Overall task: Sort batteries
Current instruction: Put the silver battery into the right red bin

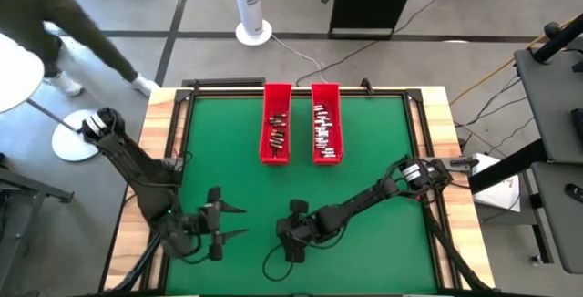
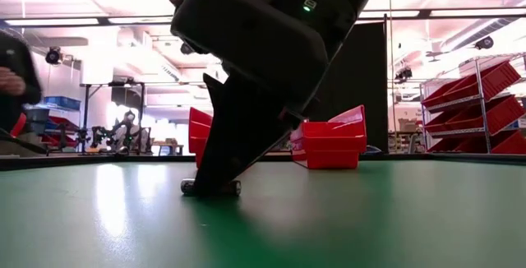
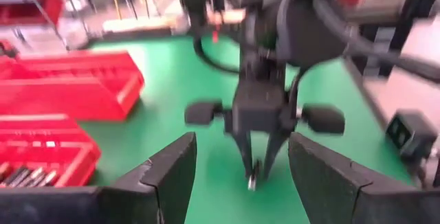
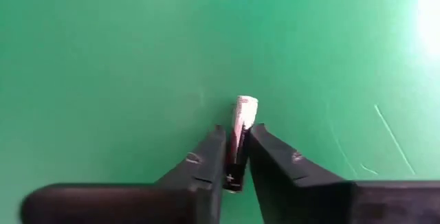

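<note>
From above, a flat green mat (image 1: 364, 151) fills a pale wooden table frame (image 1: 164, 106). Two long red plastic trays stand side by side near the far edge: the left tray (image 1: 277, 122) and the right tray (image 1: 326, 122), each holding a scatter of small silvery and dark cylindrical batteries (image 1: 324, 128). The near half of the mat lies bare and open around both arms. The left gripper (image 1: 230, 221) is raised near the mat's near-left part, its two thin fingers spread wide. The right gripper (image 1: 293, 240) points down at the mat just beside it, toward the centre.

At table height, the right gripper's dark, blocky body tapers to a wedge meeting the mat, where one small dark cylindrical battery (image 2: 211, 187) lies on its side under the tips. The trays' glossy red walls (image 2: 329, 145) stand well behind.

The left wrist camera shows its own broad matte-black fingers (image 3: 172, 176) held apart, framing the right gripper (image 3: 254, 172), with the battery (image 3: 252, 180) between its narrow fingertips.

The right wrist camera shows two smooth dark fingers (image 4: 203, 165) pinching the battery (image 4: 239, 131), silvery at its far end and black near the tips, against plain green mat.
</note>
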You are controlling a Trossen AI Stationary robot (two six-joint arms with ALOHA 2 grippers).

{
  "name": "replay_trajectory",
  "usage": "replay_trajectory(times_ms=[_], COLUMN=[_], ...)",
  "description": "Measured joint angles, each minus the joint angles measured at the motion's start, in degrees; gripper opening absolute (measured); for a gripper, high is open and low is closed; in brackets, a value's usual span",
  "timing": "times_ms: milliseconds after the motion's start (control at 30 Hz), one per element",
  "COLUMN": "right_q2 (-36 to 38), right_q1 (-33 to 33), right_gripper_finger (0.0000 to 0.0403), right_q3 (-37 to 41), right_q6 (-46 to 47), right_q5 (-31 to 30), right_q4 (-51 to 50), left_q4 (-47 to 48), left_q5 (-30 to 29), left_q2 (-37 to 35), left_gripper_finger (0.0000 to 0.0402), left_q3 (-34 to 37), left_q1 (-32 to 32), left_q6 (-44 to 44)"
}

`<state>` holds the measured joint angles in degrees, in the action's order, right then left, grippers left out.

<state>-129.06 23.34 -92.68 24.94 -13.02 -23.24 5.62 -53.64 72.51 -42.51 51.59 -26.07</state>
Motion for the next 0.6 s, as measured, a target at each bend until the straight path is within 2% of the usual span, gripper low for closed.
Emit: replay_trajectory(times_ms=[100, 200, 367, 467, 600], right_q2=[-0.13, -0.15, -0.13, 0.26, 1.56], right_q1=[-0.60, -1.25, -2.76, -2.96, -2.92], right_gripper_finger=[0.0050, 0.0023, 0.0025, 0.0027, 0.0026], right_q3=[0.02, -0.02, -0.02, -0.57, -2.84], right_q6=[-1.46, -1.97, -0.22, -0.25, -0.72], right_q5=[2.63, 3.40, 8.31, 8.79, 8.46], right_q4=[-0.26, -1.87, -6.37, -10.27, -15.44], left_q4=[-14.70, -34.23, -59.98, -66.42, -66.27], left_q5=[-3.08, -2.29, 0.02, 0.10, 0.12], left_q2=[-2.11, -2.97, -3.26, -3.64, -4.30], left_gripper_finger=[0.0208, 0.0208, 0.0208, 0.0208, 0.0208], left_q3=[6.26, 12.34, 19.44, 21.31, 22.04], left_q1=[1.03, 0.82, 0.55, 0.46, 0.26], left_q6=[5.76, 15.66, 32.48, 38.36, 38.87])
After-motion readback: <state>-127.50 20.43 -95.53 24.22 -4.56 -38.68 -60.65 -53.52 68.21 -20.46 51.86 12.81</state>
